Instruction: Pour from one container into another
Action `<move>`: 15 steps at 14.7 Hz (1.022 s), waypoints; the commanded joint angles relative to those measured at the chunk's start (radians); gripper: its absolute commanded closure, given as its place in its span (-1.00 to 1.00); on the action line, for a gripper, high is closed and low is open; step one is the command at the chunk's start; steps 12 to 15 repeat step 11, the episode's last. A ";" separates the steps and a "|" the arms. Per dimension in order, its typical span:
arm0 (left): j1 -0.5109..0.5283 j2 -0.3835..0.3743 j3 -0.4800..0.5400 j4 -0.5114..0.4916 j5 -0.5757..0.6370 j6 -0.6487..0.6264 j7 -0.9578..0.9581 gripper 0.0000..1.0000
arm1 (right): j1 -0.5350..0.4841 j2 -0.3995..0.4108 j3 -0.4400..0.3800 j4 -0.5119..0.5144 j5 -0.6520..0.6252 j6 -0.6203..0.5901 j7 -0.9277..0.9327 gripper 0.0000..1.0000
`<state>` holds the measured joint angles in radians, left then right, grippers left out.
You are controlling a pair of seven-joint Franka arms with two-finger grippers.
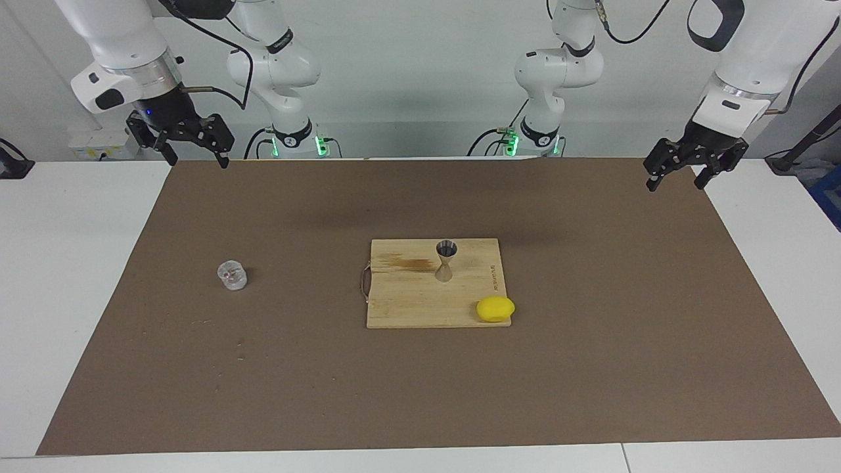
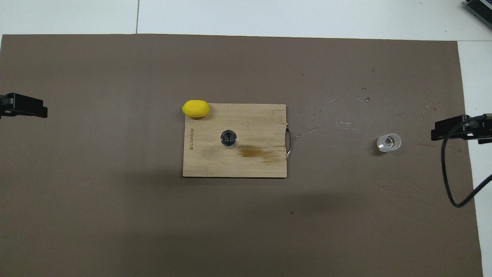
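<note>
The clear glass cup (image 1: 232,275) (image 2: 389,142) stands upright on the brown mat toward the right arm's end of the table. The silver hourglass jigger (image 1: 446,261) (image 2: 228,138) stands upright on the wooden cutting board (image 1: 407,305) (image 2: 261,165) at the mat's middle. My right gripper (image 1: 198,161) hangs open and empty in the air over the mat's edge at its own end, well apart from the cup. My left gripper (image 1: 676,185) hangs open and empty over the mat's edge at the left arm's end.
A yellow lemon (image 1: 495,309) (image 2: 196,108) lies at the board's corner, farther from the robots than the jigger. The board has a brown stain and a metal handle (image 1: 363,283). Small droplets (image 2: 365,98) dot the mat near the cup.
</note>
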<state>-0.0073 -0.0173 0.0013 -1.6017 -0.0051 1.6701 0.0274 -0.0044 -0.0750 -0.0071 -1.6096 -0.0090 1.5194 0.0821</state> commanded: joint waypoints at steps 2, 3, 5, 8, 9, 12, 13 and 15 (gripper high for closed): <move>-0.016 -0.004 0.009 0.014 -0.006 -0.029 -0.017 -1.00 | -0.008 -0.011 -0.001 -0.013 0.003 -0.001 -0.027 -1.00; -0.016 -0.004 0.009 0.012 -0.006 -0.029 -0.017 -1.00 | -0.008 -0.011 -0.001 -0.013 0.003 -0.001 -0.027 -1.00; -0.016 -0.004 0.009 0.014 -0.006 -0.029 -0.018 -1.00 | -0.008 -0.012 -0.001 -0.015 -0.003 -0.002 -0.028 -1.00; -0.016 -0.004 0.009 0.014 -0.006 -0.029 -0.023 -1.00 | -0.006 -0.012 -0.001 -0.015 -0.025 0.001 -0.028 -1.00; -0.016 -0.004 0.008 0.014 -0.006 -0.029 -0.029 -1.00 | -0.006 -0.012 -0.001 -0.015 -0.026 0.001 -0.030 -1.00; -0.016 -0.004 0.008 0.014 -0.006 -0.029 -0.029 -1.00 | -0.006 -0.012 -0.001 -0.016 -0.026 -0.001 -0.030 -1.00; -0.016 -0.004 0.008 0.014 -0.006 -0.029 -0.029 -1.00 | -0.006 -0.012 -0.001 -0.016 -0.026 -0.001 -0.030 -1.00; -0.016 -0.004 0.008 0.014 -0.006 -0.029 -0.029 -1.00 | -0.006 -0.012 -0.001 -0.016 -0.026 -0.001 -0.030 -1.00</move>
